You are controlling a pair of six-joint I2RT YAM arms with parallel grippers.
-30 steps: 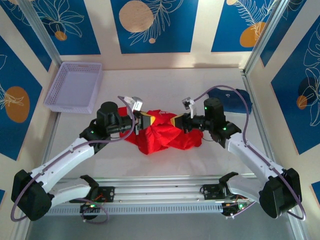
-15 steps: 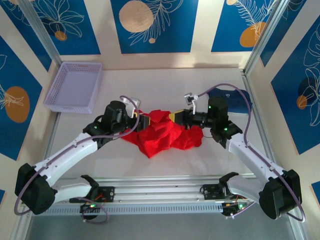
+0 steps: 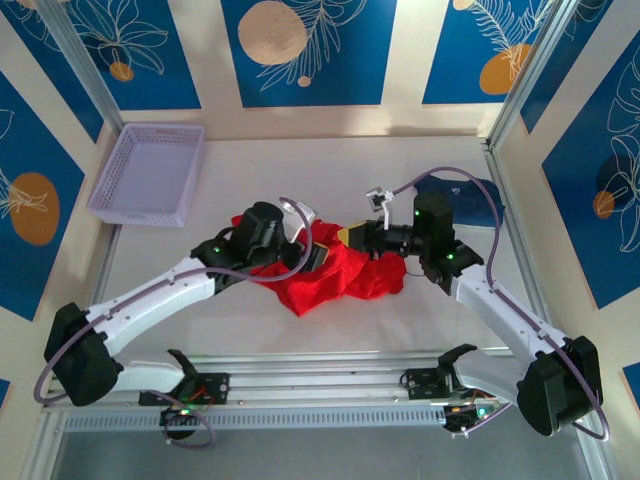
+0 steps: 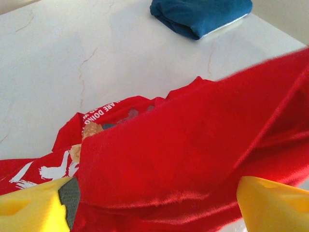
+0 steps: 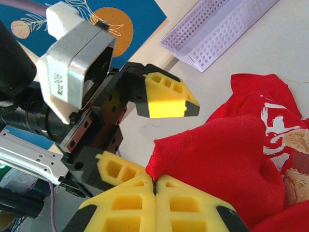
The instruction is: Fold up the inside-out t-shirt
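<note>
left arm (image 3: 150,297) had white links, black joints, green lights | right arm (image 3: 500,312) was the same white-and-black build | purple cables (image 3: 450,171) ran along both | jaws wore yellow pads (image 5: 166,102) with square hollows on black mounts | wrist camera (image 5: 75,65) was a grey box with small print, white cap

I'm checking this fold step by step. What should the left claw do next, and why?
Probably close the left claw on the t-shirt: its jaws stand open with a red fold between them, while the right claw is shut on another edge. A second grip could let both arms spread the bunched cloth.
</note>
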